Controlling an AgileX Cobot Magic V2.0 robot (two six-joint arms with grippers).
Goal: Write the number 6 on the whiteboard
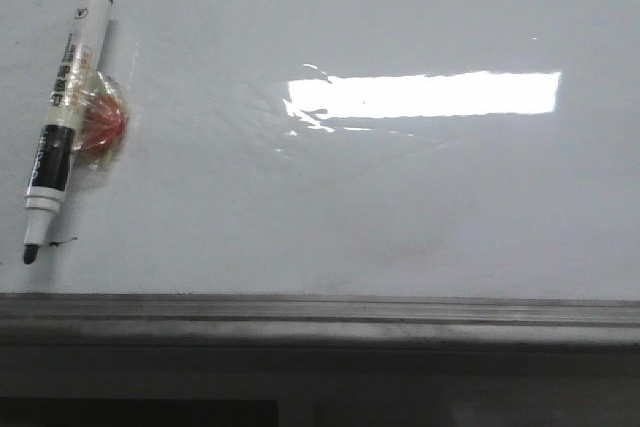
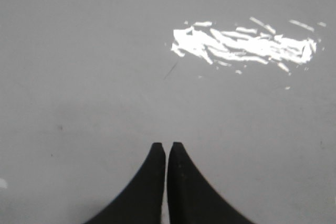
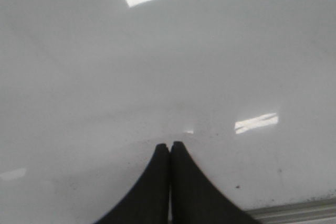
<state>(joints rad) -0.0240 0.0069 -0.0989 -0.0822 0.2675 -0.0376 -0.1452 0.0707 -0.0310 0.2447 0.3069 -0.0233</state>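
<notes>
The whiteboard point(image 1: 400, 207) fills the front view, glossy white with a grey metal frame edge point(image 1: 320, 309) along the bottom. No number 6 shows on it; only a tiny black squiggle point(image 1: 62, 241) lies near the marker's tip. A black-and-white marker point(image 1: 66, 115) lies uncapped at the far left, tip toward the frame, across a red round piece point(image 1: 101, 125). Neither gripper shows in the front view. My left gripper point(image 2: 166, 145) is shut and empty over bare board. My right gripper point(image 3: 170, 144) is shut and empty over board near the frame edge point(image 3: 299, 212).
Bright lamp glare point(image 1: 420, 95) lies on a wrinkled patch of the board's film in the middle. The left wrist view shows a short faint dark streak point(image 2: 170, 70) on the surface.
</notes>
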